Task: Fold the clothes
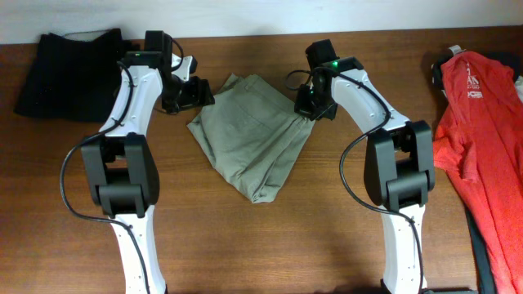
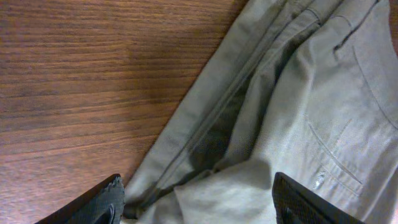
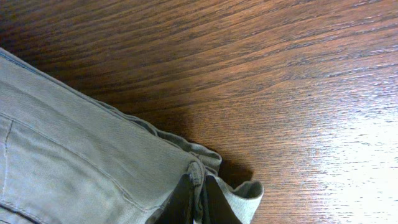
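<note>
The khaki shorts lie crumpled and partly folded in the middle of the table, one of the clothes here. My left gripper is at their upper left edge. In the left wrist view it stands open, its fingers set wide either side of a fold of the shorts. My right gripper is at the shorts' upper right corner. The right wrist view shows it shut on a pinched seam of the shorts, lifted slightly off the wood.
A black garment lies at the back left corner, behind my left arm. A red T-shirt with white print is spread along the right edge. The wooden table shows bare in front of the shorts.
</note>
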`<state>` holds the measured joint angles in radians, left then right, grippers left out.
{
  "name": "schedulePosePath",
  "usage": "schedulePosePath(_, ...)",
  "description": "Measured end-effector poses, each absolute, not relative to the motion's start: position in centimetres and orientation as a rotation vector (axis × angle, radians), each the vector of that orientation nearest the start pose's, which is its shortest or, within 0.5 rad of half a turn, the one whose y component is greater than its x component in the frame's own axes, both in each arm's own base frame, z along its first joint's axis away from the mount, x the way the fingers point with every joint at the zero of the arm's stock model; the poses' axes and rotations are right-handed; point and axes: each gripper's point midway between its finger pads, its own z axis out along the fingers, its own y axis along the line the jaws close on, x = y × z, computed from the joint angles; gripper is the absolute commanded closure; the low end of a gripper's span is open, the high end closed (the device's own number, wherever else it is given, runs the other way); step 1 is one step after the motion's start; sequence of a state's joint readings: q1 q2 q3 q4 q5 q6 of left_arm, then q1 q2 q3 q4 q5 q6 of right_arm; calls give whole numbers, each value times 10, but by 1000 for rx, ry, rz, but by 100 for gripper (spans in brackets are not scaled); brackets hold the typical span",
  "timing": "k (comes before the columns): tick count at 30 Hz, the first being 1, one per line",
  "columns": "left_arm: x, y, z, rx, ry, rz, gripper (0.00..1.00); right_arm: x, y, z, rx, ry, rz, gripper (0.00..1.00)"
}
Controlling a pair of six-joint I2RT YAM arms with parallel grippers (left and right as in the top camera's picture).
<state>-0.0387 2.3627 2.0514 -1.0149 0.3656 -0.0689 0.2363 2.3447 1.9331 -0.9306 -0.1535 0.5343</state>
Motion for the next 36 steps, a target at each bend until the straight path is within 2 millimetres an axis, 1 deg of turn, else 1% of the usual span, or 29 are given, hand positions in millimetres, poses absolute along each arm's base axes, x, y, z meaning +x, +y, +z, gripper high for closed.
schedulePosePath(3,514,-83,48,72,2863,-572,24,488,145,22,414,2939,340,96)
schedulePosePath(4,514,-84,43,101,2866,-585,23,488,145,22,414,2939,340,96)
schedulePosePath(6,510,-89,28,189,2876,-628,23,488,145,22,413,2939,340,96)
schedulePosePath(9,502,-97,20,321,2869,-695,24,488,145,22,413,2939,339,96)
schedulePosePath(11,499,-100,21,391,2855,-718,34,488,145,22,413,2938,340,96)
schedulePosePath(12,496,-100,21,420,2852,-726,49,489,145,22,414,2937,340,96)
schedulePosePath(13,494,-101,21,433,2857,-735,59,489,144,22,413,2935,338,96)
schedulePosePath(14,492,-101,21,435,2861,-741,65,489,144,22,413,2935,337,96)
schedulePosePath(16,487,-102,22,464,2868,-756,69,490,144,22,408,2932,338,96)
schedulePosePath(17,484,-103,22,464,2878,-764,78,490,144,22,408,2930,338,96)
schedulePosePath(18,482,-103,21,467,2886,-769,79,491,145,22,405,2928,338,96)
schedulePosePath(21,473,-101,21,459,2922,-784,79,491,143,22,402,2927,328,96)
schedulePosePath(22,472,-99,21,454,2928,-787,78,491,143,22,402,2927,328,96)
schedulePosePath(23,469,-97,21,442,2943,-793,74,491,144,22,400,2927,329,96)
schedulePosePath(24,465,-93,21,425,2960,-800,67,491,145,22,395,2927,330,96)
schedulePosePath(26,462,-80,21,374,2986,-806,61,490,146,22,390,2928,329,96)
schedulePosePath(28,458,-59,21,302,3015,-802,55,491,146,22,391,2927,325,96)
schedulePosePath(29,457,-48,20,271,3028,-788,53,491,145,22,390,2927,322,96)
schedulePosePath(31,453,-31,19,217,3050,-771,53,491,144,22,391,2926,313,96)
schedulePosePath(32,451,-26,19,200,3059,-769,53,491,144,22,391,2926,312,96)
schedulePosePath(34,446,-24,19,212,3077,-774,53,491,144,22,392,2925,309,96)
schedulePosePath(36,445,-28,19,238,3077,-776,53,491,144,22,391,2925,308,96)
